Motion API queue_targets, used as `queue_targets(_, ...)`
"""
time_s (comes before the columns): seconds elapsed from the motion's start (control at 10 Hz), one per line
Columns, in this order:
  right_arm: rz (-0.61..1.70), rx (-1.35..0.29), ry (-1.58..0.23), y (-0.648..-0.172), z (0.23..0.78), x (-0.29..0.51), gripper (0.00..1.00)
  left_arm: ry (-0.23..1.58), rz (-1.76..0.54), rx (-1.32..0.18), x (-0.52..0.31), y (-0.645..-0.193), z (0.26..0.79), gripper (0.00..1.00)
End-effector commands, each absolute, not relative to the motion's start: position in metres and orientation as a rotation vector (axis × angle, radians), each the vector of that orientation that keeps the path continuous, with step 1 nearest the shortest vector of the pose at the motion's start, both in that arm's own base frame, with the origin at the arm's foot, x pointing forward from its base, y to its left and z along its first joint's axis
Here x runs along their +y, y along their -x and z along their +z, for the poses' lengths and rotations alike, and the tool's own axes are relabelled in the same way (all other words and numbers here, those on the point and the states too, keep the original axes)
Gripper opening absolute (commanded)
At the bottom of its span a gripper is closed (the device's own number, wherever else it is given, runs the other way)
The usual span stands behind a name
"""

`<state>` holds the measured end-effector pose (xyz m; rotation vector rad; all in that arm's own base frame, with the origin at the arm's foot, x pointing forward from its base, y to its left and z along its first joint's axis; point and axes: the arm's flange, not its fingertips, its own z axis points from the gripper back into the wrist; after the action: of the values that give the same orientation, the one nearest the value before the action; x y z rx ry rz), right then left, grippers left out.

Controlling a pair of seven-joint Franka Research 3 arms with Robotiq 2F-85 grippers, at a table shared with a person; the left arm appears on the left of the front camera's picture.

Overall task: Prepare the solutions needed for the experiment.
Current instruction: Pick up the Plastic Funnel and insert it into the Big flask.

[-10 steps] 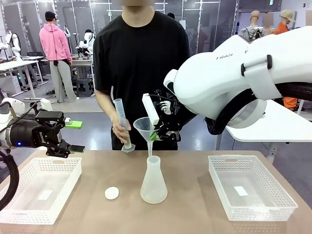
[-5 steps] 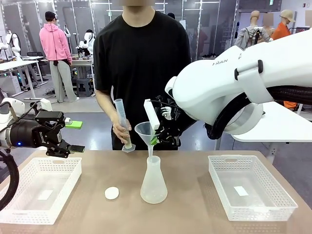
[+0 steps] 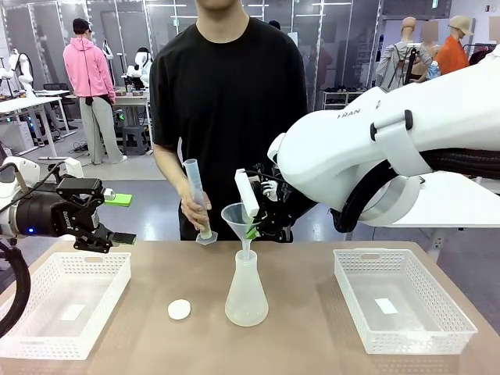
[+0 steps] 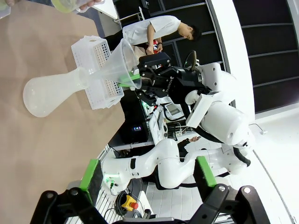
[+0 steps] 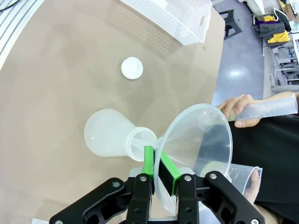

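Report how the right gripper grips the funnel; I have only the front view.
Observer: In the right wrist view, the right gripper is shut on the funnel at its rim, with one green pad outside the wall and one inside.
Operator: Check the cylinder for liquid.
Observer: The left wrist view shows yellow-green solution low in the cylinder, which the person's hand holds.
Operator: Confirm the left gripper is free.
Observer: In its own view the left gripper stands open, with nothing between its fingers.
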<state>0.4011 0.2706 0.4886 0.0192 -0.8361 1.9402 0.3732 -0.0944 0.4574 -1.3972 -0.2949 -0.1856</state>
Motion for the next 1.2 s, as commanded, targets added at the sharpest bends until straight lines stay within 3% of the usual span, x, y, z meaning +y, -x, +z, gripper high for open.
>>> queue_targets(0.0,1.952,-0.878,-0.026,-0.403,0.478,0.266,0.07,1.413,-0.19,-0.294,-0.095,-0.373,0.459,1.0)
queue_targets(0.1,1.953,-0.878,-0.03,-0.403,0.477,0.266,0.07,1.413,-0.19,-0.294,-0.095,-0.373,0.459,1.0)
queue_targets(0.2,1.95,-0.879,-0.028,-0.403,0.476,0.266,0.26,1.413,-0.19,-0.294,-0.095,-0.373,0.459,1.0)
queue_targets(0.3,1.947,-0.878,-0.025,-0.403,0.476,0.266,0.26,1.413,-0.19,-0.294,-0.095,-0.373,0.459,1.0)
queue_targets(0.4,1.938,-0.88,-0.022,-0.404,0.475,0.265,0.44,1.413,-0.19,-0.294,-0.095,-0.373,0.459,1.0)
queue_targets(0.5,1.937,-0.878,-0.021,-0.404,0.475,0.265,0.18,1.413,-0.19,-0.294,-0.095,-0.373,0.459,1.0)
queue_targets(1.1,1.928,-0.845,-0.032,-0.403,0.485,0.269,0.18,1.413,-0.19,-0.294,-0.095,-0.373,0.459,1.0)
